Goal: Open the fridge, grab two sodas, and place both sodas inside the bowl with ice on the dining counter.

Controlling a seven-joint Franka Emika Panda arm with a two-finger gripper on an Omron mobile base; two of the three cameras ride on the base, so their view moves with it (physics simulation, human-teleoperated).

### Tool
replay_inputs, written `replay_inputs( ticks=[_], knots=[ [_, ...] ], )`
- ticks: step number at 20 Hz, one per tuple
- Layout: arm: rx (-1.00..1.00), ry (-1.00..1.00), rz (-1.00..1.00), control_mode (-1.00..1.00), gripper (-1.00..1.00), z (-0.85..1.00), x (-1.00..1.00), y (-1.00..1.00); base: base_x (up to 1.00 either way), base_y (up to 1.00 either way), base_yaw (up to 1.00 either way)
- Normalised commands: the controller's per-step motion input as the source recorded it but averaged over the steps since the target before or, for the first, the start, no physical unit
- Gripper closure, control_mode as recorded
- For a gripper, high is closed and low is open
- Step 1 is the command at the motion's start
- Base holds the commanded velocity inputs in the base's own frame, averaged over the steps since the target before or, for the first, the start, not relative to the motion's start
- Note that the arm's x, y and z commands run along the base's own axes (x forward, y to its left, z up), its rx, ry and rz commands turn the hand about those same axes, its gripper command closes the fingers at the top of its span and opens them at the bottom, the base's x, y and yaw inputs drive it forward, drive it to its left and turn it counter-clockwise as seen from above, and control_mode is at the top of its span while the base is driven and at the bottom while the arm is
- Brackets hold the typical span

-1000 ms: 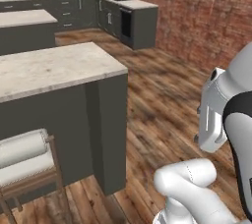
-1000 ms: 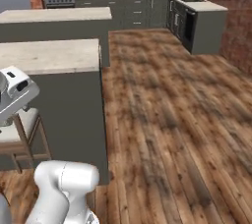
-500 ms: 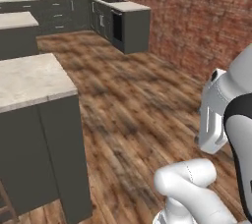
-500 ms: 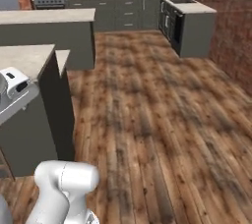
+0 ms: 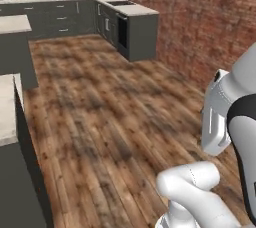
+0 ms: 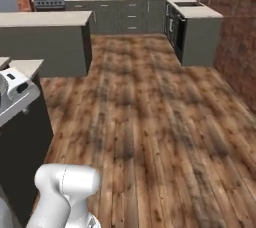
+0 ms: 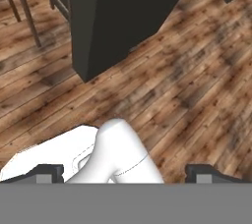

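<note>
Two dark finger tips (image 7: 48, 173) sit at the bottom of my hand view, one at each side and far apart, so I read the gripper (image 7: 125, 175) as spread wide with nothing between the jaws. My hand points down at the wood floor (image 7: 197, 70), and the arm is folded back close over the base: in the left base view I see one white elbow link (image 5: 192, 184) low and one upper link with a dark joint (image 5: 235, 117) rising at the right edge.

Ahead of the jaws in the hand view stands one dark grey counter base (image 7: 123, 12), its corner meeting the planks, and beyond it to the upper left I see a few thin dark stool legs (image 7: 27, 9). I take that base for the dining counter (image 5: 7, 117), whose beige speckled top I see at the left edge of the left base view, close beside the arm.

Farther out lies one shorter island (image 6: 45, 22) with a like top. Beyond that, one run of grey cabinets (image 6: 130, 14) lines the far brick wall (image 5: 210, 27) and turns along the right side. On that far worktop I count four small appliances or vessels, too small to name surely.
</note>
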Motion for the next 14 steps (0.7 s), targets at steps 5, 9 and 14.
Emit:
replay_inputs(
  ticks=[5,9,14],
  knots=[
    [0.00,0.00,0.00,1.00,-1.00,0.00,0.00,0.00,1.00,-0.30,0.35],
    [0.00,0.00,0.00,1.00,-1.00,0.00,0.00,0.00,1.00,-0.17,0.41],
    [0.00,0.00,0.00,1.00,-1.00,0.00,0.00,0.00,1.00,-0.19,0.43]
  ],
)
